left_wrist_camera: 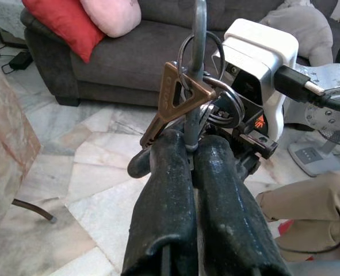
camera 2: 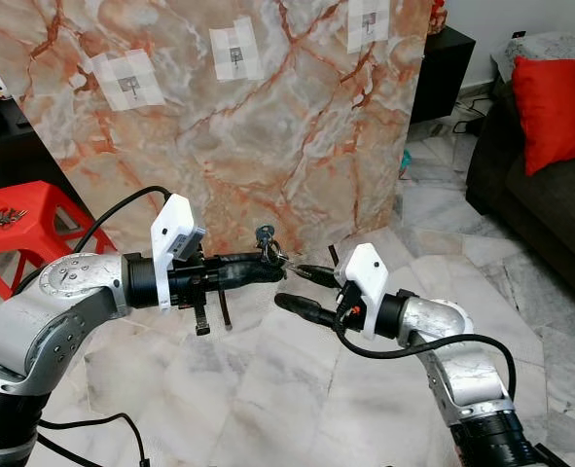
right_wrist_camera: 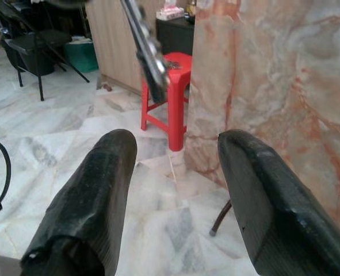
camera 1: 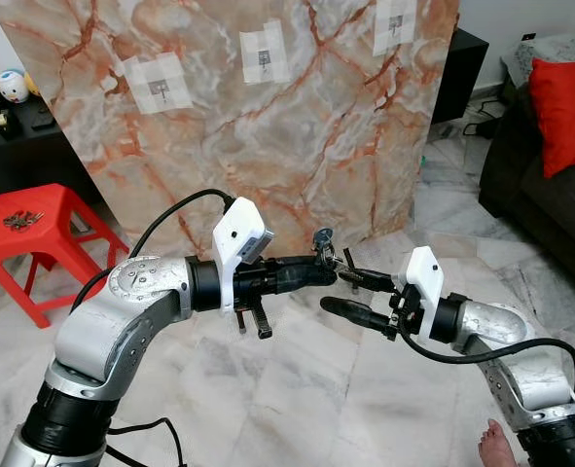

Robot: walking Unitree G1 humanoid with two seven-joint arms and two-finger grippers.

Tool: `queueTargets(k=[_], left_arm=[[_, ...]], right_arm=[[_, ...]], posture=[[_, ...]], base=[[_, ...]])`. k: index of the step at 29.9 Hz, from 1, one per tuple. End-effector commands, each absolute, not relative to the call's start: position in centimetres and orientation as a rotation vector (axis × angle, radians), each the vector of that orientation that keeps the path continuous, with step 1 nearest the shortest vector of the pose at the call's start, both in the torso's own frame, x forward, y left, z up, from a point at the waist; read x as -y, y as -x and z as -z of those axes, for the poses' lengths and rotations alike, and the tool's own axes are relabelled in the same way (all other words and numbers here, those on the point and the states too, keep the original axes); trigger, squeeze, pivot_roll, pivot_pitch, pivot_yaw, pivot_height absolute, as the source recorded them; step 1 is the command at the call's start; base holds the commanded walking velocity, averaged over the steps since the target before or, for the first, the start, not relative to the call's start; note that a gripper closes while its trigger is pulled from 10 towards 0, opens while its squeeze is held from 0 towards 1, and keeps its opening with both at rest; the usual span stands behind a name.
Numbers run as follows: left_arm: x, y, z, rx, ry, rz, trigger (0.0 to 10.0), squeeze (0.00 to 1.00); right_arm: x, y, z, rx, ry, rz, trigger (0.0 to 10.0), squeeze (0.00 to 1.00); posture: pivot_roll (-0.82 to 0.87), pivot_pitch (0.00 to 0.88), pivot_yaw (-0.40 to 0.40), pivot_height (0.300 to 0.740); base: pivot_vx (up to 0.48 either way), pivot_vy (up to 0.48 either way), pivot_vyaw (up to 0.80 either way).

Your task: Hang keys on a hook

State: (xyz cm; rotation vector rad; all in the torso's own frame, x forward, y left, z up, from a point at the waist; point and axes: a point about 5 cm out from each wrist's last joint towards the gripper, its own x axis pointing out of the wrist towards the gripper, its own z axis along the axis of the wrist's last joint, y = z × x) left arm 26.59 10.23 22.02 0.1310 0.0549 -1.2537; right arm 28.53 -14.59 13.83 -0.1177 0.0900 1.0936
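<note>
My left gripper is held out in front of me, shut on a bunch of keys. In the left wrist view its fingers pinch a silver key shaft, with a bronze key and rings hanging round it. My right gripper faces it from the right, open, its fingertips just beside and below the keys and not touching them. The silver key hangs blurred above the gap in the right wrist view. Behind stands a marble board with three taped patches, each with a small hook.
A red stool with another small bunch of keys stands at the left. A dark sofa with a red cushion is at the right. A person's bare foot rests on the marble floor near my right arm.
</note>
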Motion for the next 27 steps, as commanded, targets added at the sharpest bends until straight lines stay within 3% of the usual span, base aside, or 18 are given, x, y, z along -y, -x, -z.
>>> queueTargets(k=[1, 13, 18, 27], left_arm=[[-10.1, -26.3, -22.5, -0.039, -0.127, 1.268, 10.0, 0.00], [-10.2, -26.8, -22.2, -0.031, -0.050, 1.209, 10.0, 0.00], [-10.2, -27.1, -22.4, -0.017, -0.007, 1.182, 10.0, 0.00], [-10.6, -27.3, -22.8, -0.007, 0.032, 1.161, 10.0, 0.00]], right_arm=[[14.0, -28.5, -14.8, -0.039, 0.132, -1.114, 10.0, 0.00], [13.4, -28.0, -15.4, 0.077, 0.018, -1.122, 10.0, 0.00], [13.9, -27.8, -15.2, 0.118, -0.112, -1.064, 10.0, 0.00], [15.6, -27.2, -13.2, 0.073, -0.185, -1.000, 10.0, 0.00]], posture=[[-0.11, 0.062, 0.056, 0.740], [-0.11, 0.067, 0.054, 0.740], [-0.11, 0.069, 0.055, 0.740], [-0.11, 0.075, 0.054, 0.740]], base=[[0.000, 0.000, 0.00], [0.000, 0.000, 0.00], [0.000, 0.000, 0.00], [0.000, 0.000, 0.00]])
